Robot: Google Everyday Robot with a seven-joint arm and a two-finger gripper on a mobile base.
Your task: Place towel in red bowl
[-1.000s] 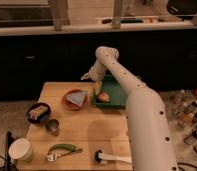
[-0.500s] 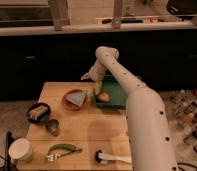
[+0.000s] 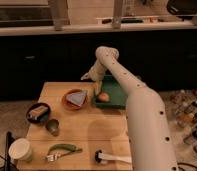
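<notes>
While the towel (image 3: 78,98) is already lying inside the red bowl (image 3: 68,100), the gripper (image 3: 96,86) is hovering just right of that bowl, so placing looks finished; pulling the arm clear seems next.

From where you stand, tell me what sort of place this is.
Probably a kitchen-style test room. A light wooden table holds a shallow red bowl with a grey-blue folded towel in it, a black bowl and a dark green tray. The white arm's pincer hovers just behind the red bowl.
</notes>
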